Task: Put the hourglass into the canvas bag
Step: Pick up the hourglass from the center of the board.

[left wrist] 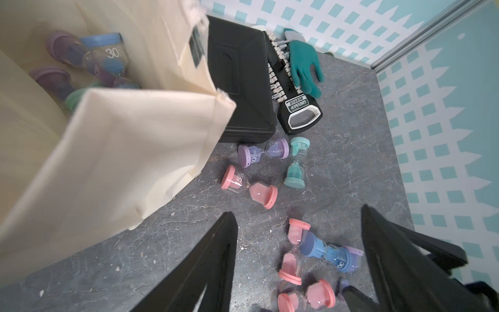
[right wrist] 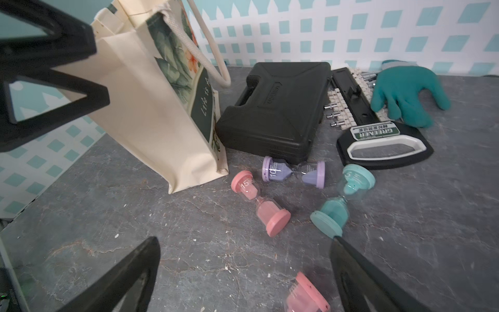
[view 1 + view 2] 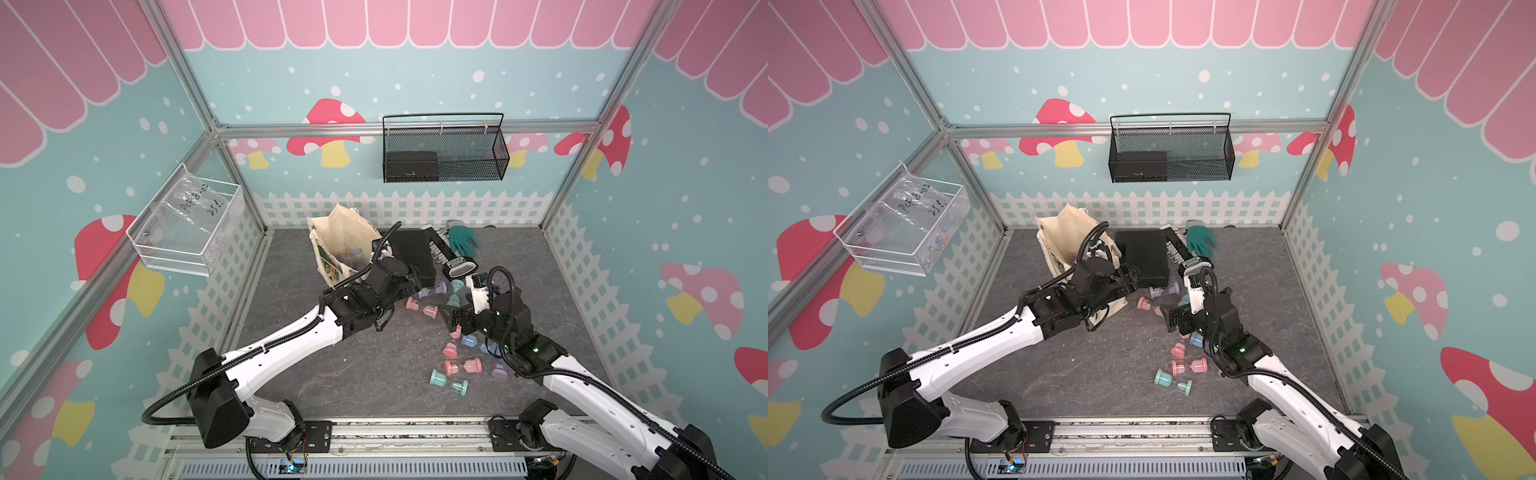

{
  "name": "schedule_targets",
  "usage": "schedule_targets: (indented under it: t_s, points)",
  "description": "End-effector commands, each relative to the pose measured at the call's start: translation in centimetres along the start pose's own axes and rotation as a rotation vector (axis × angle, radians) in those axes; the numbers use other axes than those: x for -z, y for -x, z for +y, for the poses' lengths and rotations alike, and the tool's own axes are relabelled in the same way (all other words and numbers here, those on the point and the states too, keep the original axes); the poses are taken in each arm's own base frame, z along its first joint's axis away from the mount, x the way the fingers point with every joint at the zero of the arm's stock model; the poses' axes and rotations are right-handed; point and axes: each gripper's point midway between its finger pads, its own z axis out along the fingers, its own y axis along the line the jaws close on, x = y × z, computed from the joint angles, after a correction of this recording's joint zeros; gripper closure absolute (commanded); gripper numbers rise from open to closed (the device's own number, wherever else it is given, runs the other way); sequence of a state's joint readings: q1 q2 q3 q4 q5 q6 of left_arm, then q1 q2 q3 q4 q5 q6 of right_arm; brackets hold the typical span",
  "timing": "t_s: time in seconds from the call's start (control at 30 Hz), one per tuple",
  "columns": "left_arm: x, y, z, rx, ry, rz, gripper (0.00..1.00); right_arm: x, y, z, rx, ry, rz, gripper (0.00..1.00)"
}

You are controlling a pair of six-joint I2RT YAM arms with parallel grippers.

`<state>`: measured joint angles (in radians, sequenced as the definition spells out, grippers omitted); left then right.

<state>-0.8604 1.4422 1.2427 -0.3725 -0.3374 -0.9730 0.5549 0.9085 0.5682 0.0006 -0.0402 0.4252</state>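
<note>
The right gripper is spread wide, the left one is part open, and both hold nothing. The left gripper [image 1: 297, 213] has floor and some hourglasses in view between its fingers. The right gripper [image 2: 244, 240] has floor and a pink hourglass there.

The canvas bag [image 3: 330, 235] stands open in the upper middle of a top view. A blue hourglass [image 1: 108, 54] sits inside it. Many more lie on the grey floor [image 3: 332, 374], to the lower right of the bag.

I think the one to go for is the pink hourglass [image 2: 260, 208] marked 15. In the right wrist view it lies in the middle of the picture, just ahead of the gap between the open fingers. It lies flat, and its long side runs from upper left to lower right, slanted across that gap. The fingers may need to turn a little to pinch its thin middle.

In both top views it lies between the two grippers, with the bag up and to the left. The left gripper is just above it in the picture. The right gripper is to its lower right and looks aimed at it. I cannot tell which is nearer.
</note>
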Motion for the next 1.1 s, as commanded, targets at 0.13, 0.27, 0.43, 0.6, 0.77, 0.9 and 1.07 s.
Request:
schedule_targets:
  t_s: [0.13, 0.27, 0.43, 0.6, 0.77, 0.9, 1.07]
  points:
    - [-4.6, -4.1, 1.0, 0.105, 0.067, 0.05, 0.26, -0.1, -2.8, -1.9, -0.058, -0.06, 0.069, 0.0]
    - [-6.8, -5.4, 2.2, 0.094, 0.139, 0.063, 0.26, -0.3, -3.3, -2.3, -0.063, -0.073, 0.088, 0.01]
    - [-9.8, -7.4, 4.1, 0.089, 0.239, 0.099, 0.26, -0.8, -4.0, -2.9, -0.066, -0.086, 0.112, 0.0]
    - [-11.9, -8.9, 6.1, 0.102, 0.332, 0.122, 0.25, -1.0, -4.6, -3.5, -0.063, -0.097, 0.126, 0.0]
    - [-13.6, -9.8, 7.7, 0.11, 0.396, 0.122, 0.25, -1.1, -4.6, -4.0, -0.071, -0.095, 0.127, 0.01]
    - [-14.1, -10.3, 9.0, 0.122, 0.448, 0.12, 0.25, -1.2, -4.8, -4.4, -0.082, -0.094, 0.131, 0.0]
    - [-14.7, -10.7, 10.1, 0.122, 0.493, 0.117, 0.24, -1.4, -4.7, -4.7, -0.09, -0.086, 0.126, 0.01]
